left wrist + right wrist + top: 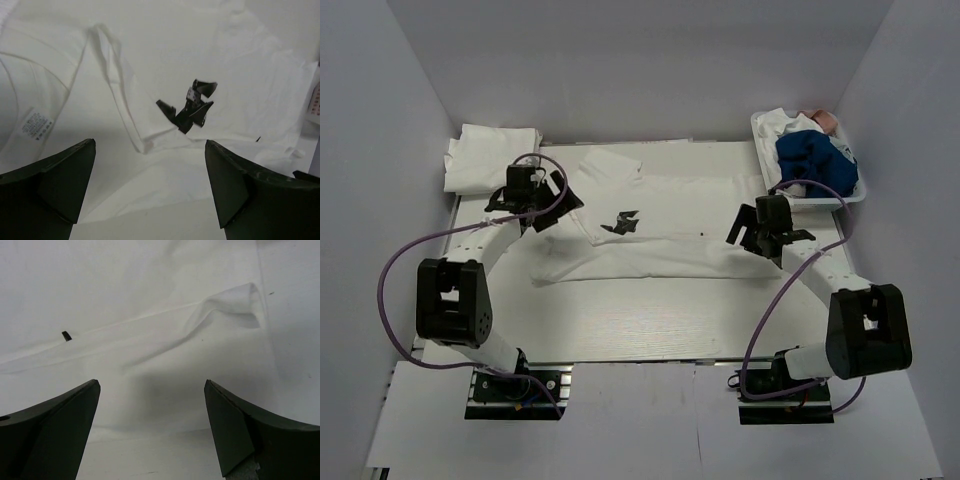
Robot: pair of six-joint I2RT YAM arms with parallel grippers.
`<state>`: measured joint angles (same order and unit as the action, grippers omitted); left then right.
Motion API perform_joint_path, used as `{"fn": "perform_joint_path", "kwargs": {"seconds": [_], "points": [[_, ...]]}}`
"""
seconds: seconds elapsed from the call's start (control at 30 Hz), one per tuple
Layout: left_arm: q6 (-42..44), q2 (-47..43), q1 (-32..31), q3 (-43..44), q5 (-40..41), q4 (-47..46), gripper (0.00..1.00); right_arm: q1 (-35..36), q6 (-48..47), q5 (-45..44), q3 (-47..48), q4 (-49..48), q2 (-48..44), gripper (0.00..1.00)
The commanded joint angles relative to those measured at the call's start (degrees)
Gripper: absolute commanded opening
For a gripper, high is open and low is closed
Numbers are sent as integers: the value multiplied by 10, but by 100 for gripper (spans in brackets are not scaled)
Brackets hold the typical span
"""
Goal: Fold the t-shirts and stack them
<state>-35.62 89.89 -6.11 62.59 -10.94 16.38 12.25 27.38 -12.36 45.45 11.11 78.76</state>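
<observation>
A white t-shirt (670,255) with a small black print (622,221) lies across the middle of the table, partly folded lengthwise. My left gripper (556,204) is open and empty, well above the shirt's left end. The left wrist view shows the shirt (240,75), its print (190,106) and its neck label (36,124) ahead of the left gripper (150,145). My right gripper (748,233) is open and empty over the shirt's right end. In the right wrist view the right gripper (150,384) hangs above the shirt's (150,300) near edge. Another folded white t-shirt (490,158) lies at the back left.
A white basket (820,199) at the back right holds a blue garment (815,160) and other clothes. White walls close in the table on the left, back and right. A purple cable loops from each arm.
</observation>
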Motion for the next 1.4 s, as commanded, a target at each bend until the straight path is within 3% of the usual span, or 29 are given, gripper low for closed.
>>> {"fn": "perform_joint_path", "kwargs": {"seconds": [0.0, 0.37, 0.63, 0.77, 0.8, 0.83, 0.87, 0.9, 1.1, 1.17, 1.2, 1.23, 1.33, 1.37], "points": [[12, 13, -15, -30, -64, -10, 100, -2, -7, 37, 7, -58, 25, 90], [18, 123, -78, 1, -73, 1, 100, -6, 31, -13, 17, -41, 96, 90], [-5, 161, -97, 54, -16, 7, 82, -5, 26, -5, 16, -36, 108, 90], [-5, 176, -97, 76, -16, 1, 61, -6, 23, -9, 28, -28, 124, 90], [-5, 189, -97, 82, -16, 7, 44, -6, 22, -11, 32, -26, 124, 90], [-5, 196, -97, 96, -16, 7, 33, -6, 22, -13, 34, -23, 127, 90], [0, 204, -97, 106, -16, 7, 8, -5, 21, -16, 35, -19, 127, 90], [0, 223, -97, 133, -16, 17, 0, -7, 21, -18, 39, -18, 129, 90], [106, 285, -114, 264, -22, 79, 0, -7, 17, -21, 41, -15, 135, 90], [135, 316, -120, 303, -2, 111, 4, -7, 13, -26, 46, -7, 138, 90], [153, 325, -126, 337, 15, 141, 32, -4, 14, -29, 47, -3, 139, 90], [165, 334, -126, 355, 21, 155, 49, -6, 13, -28, 51, 0, 140, 90], [177, 359, -131, 415, 48, 192, 77, -6, 10, -30, 53, 6, 141, 90], [177, 359, -131, 437, 56, 199, 79, -6, 8, -31, 53, 3, 141, 90]]}}
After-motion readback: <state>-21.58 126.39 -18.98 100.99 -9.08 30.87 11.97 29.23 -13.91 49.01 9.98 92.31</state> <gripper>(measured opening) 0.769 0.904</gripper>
